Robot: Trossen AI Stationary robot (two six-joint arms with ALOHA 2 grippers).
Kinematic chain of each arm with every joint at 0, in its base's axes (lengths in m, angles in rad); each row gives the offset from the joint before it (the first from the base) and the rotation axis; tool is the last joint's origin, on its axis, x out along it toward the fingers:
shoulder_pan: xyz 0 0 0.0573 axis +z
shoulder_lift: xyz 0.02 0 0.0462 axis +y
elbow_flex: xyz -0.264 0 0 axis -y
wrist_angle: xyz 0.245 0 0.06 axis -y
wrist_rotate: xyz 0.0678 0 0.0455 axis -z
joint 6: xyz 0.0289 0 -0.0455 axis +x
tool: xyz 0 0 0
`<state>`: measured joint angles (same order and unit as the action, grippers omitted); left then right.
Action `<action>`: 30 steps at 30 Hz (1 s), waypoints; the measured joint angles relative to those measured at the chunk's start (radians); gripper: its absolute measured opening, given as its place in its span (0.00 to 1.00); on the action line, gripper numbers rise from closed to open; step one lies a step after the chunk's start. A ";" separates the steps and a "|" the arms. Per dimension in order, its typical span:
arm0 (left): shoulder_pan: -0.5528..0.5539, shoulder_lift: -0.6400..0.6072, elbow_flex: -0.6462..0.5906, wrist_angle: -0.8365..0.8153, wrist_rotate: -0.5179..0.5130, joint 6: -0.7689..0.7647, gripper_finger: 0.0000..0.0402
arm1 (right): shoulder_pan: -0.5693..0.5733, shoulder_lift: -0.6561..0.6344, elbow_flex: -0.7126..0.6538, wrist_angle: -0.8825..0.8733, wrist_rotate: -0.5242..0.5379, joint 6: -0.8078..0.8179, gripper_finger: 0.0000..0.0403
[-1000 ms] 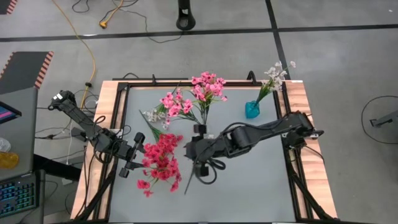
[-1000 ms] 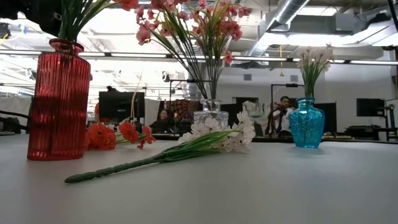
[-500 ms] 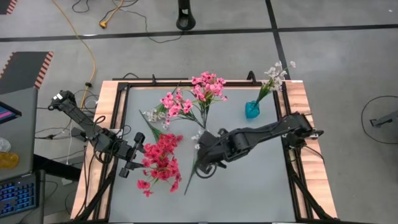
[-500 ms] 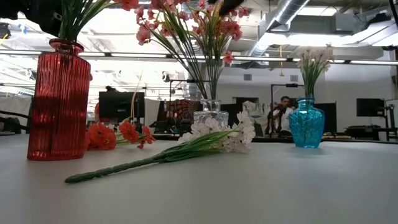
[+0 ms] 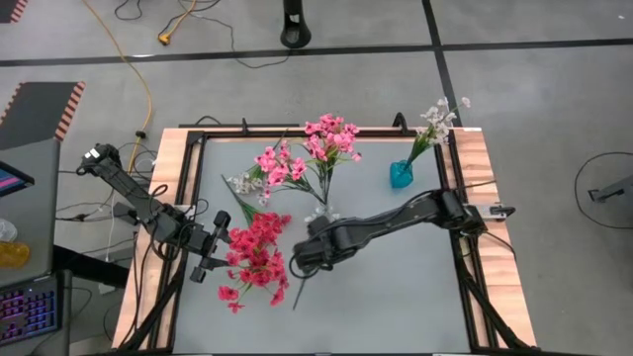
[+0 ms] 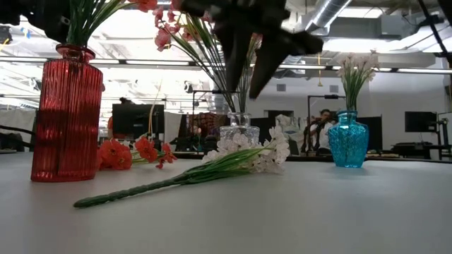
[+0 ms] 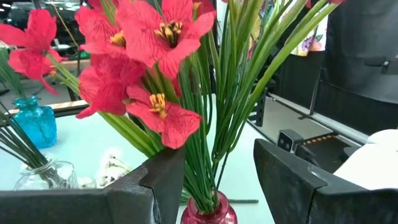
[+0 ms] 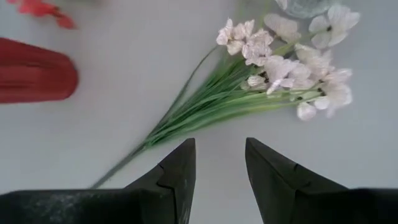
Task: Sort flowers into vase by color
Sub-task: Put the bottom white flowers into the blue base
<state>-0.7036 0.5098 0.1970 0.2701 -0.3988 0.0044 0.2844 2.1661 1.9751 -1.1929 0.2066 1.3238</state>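
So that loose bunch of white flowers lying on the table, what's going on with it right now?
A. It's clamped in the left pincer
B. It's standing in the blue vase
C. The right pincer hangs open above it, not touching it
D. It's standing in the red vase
C: the white sprig lies flat on the table, and the right pincer hangs above its stem with fingers apart and nothing between them.
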 joint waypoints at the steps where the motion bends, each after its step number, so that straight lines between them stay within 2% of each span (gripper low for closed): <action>1: 0.000 0.000 0.000 -0.002 0.000 0.000 0.45 | 0.000 0.013 0.000 0.007 0.000 0.014 0.41; 7: 0.000 0.000 0.000 -0.021 0.000 0.000 0.45 | 0.000 0.082 -0.001 0.058 0.000 0.095 0.41; 19: 0.000 0.000 0.000 -0.082 0.000 0.000 0.45 | 0.003 0.097 0.001 0.103 0.057 0.310 0.41; 30: 0.000 0.000 0.000 -0.109 0.000 0.002 0.45 | 0.015 0.148 0.000 0.195 0.046 0.438 0.41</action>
<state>-0.7033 0.5098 0.1967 0.1616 -0.3988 0.0067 0.2992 2.3144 1.9750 -0.9978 0.2523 1.7623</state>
